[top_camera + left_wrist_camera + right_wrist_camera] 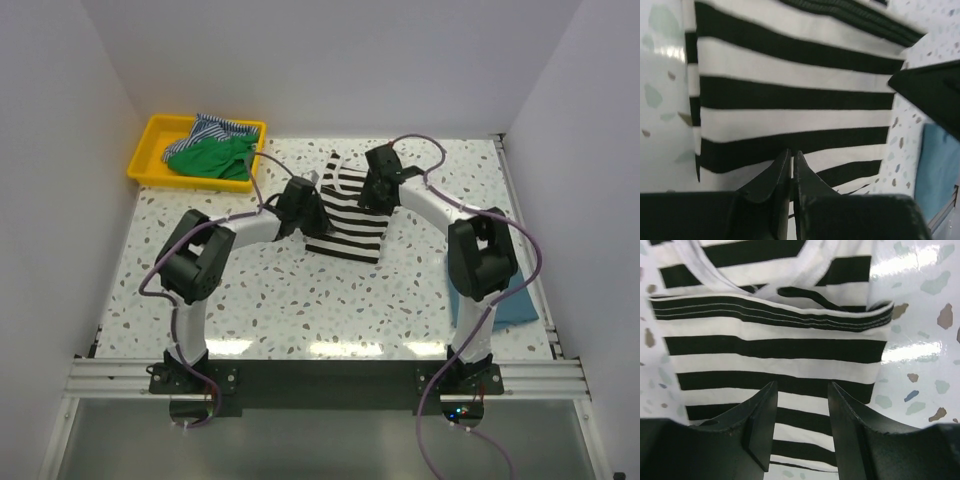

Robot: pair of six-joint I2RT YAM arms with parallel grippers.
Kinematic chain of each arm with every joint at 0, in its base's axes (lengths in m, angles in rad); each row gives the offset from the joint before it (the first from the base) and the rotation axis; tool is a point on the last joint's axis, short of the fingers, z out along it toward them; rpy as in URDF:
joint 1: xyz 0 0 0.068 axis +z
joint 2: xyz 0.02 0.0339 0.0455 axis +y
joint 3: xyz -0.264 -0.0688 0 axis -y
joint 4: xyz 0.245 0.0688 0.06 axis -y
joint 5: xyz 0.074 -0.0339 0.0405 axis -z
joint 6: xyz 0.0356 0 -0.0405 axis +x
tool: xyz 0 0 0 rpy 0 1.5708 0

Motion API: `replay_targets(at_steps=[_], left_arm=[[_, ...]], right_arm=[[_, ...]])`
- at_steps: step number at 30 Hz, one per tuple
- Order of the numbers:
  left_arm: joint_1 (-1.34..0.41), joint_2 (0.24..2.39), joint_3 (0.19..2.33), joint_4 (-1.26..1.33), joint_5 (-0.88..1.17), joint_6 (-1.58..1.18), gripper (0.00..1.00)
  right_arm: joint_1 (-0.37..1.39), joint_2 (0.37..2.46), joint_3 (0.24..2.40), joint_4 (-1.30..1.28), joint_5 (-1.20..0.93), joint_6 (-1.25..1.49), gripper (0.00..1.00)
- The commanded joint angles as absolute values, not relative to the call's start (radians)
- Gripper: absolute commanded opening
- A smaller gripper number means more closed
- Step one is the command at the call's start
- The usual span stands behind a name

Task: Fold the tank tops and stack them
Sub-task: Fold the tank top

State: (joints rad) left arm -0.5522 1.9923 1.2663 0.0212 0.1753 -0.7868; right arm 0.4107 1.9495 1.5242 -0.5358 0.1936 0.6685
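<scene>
Nearest my bases, on the right of the speckled white tabletop (300, 300), lies the plain teal-blue cloth tank top (510, 295), folded flat. I take it to be the start of the stack, set aside so the middle stays free for folding. Further out, both my wrists lean in over the black-and-white striped cloth tank top (345, 215), which lies in the middle of the table as a narrow panel with its straps pointing away from me. My left gripper (791, 165) hangs low over the left part of the stripes, its fingers drawn nearly together with only a slit between them. Whether a pinch of cloth sits in that slit I cannot tell. My right gripper (801, 390) has its fingers spread apart with nothing between them, poised above the right part, just short of the doubled hem band that crosses the cloth. I judge this garment is mid-fold, and I flank it so each side can be lifted evenly. Farthest off, at the far left corner, the yellow plastic tray (150, 150) holds the crumpled green cloth tank top (215, 158) and the finely blue-striped cloth tank top (215, 128), waiting their turn.
</scene>
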Motion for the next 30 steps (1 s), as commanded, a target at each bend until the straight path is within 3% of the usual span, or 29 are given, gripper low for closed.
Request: replay_targets(at_steps=[1, 13, 20, 25, 30], left_arm=[[-0.548, 1.979, 1.172, 0.055, 0.101, -0.842, 0.09], [-0.615, 1.735, 0.747, 0.143, 0.09, -0.949, 0.07], [-0.767, 1.468, 0.519, 0.084, 0.094, -1.008, 0.07], [-0.787, 1.306, 0.534, -0.061, 0.092, -0.971, 0.14], [-0.758, 1.267, 0.693, -0.159, 0.014, -0.887, 0.22]], right_arm=[[0.416, 1.971, 1.473, -0.538, 0.204, 0.68, 0.48], [0.56, 1.766, 1.016, -0.44, 0.213, 0.744, 0.48], [0.689, 1.455, 0.816, -0.521, 0.222, 0.801, 0.49], [0.696, 1.289, 0.827, -0.607, 0.232, 0.807, 0.53], [0.675, 1.293, 0.923, -0.641, 0.276, 0.787, 0.57]])
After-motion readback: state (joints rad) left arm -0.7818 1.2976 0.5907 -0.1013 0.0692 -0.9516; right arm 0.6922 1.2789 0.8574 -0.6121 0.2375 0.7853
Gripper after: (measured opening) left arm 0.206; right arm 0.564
